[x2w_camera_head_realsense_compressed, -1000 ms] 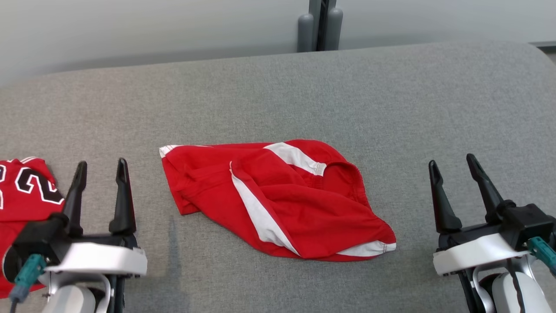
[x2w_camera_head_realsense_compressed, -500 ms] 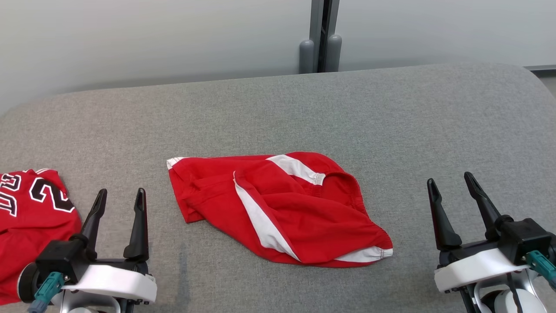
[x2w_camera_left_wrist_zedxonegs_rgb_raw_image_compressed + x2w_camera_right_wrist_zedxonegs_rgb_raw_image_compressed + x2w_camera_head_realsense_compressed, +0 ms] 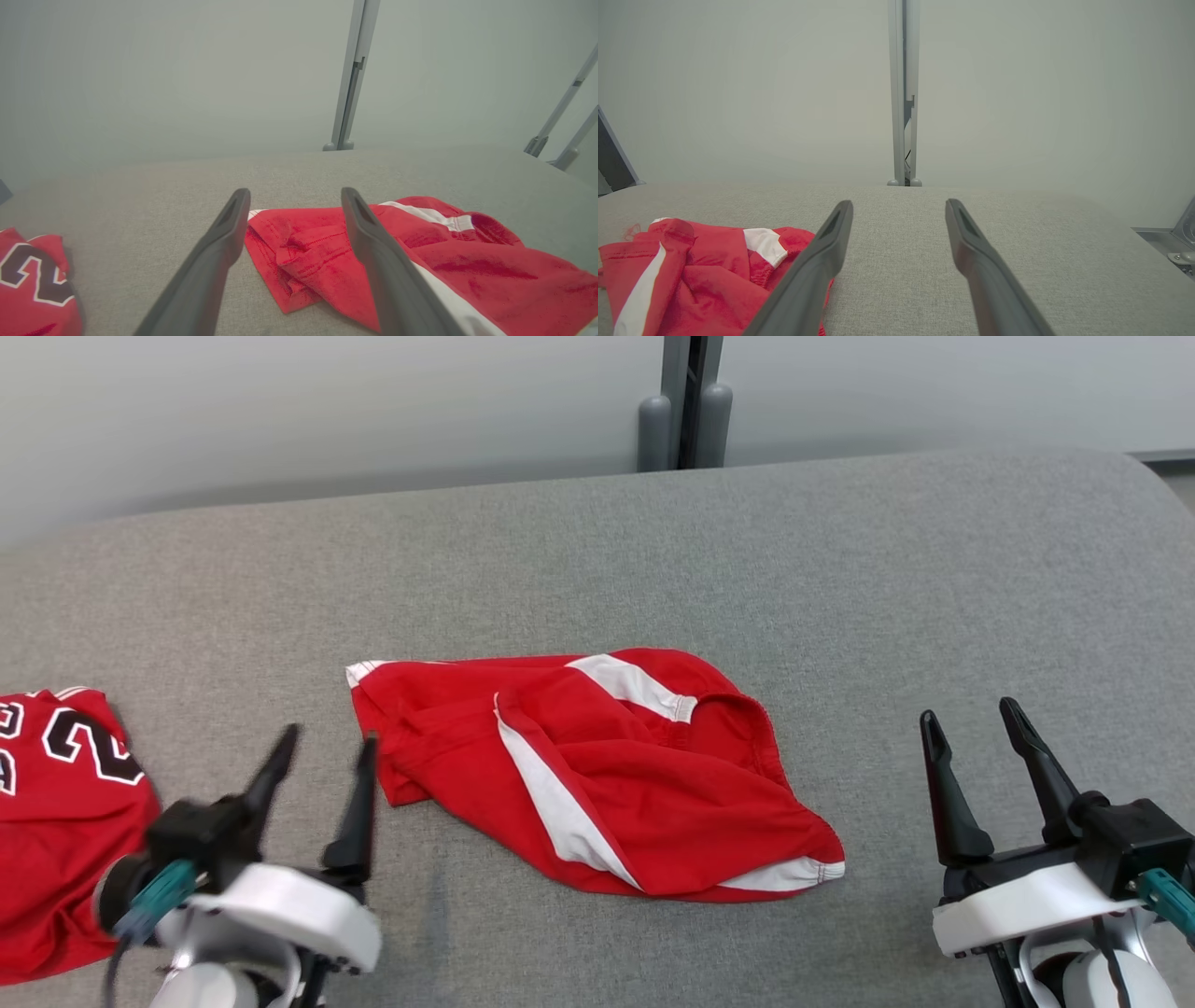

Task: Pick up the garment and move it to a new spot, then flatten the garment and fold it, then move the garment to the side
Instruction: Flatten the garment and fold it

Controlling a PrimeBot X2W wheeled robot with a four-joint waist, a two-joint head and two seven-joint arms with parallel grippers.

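PrimeBot's left gripper point(image 3: 330, 737) and right gripper point(image 3: 968, 711) each carry two long, tapering matte-black fingers point(image 3: 205, 270), grooved near the tips and set on a black block. Behind each block sits a glossy white wrist shell point(image 3: 1027, 896). A teal plug point(image 3: 159, 894) juts from each wrist's outer side, trailing a thin dark cable point(image 3: 114, 966).

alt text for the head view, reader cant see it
Crumpled red shorts with white stripes lie on a grey fabric surface. The left gripper is by their left edge, the right gripper sits apart at lower right, both with jaws open. A red numbered jersey lies far left.
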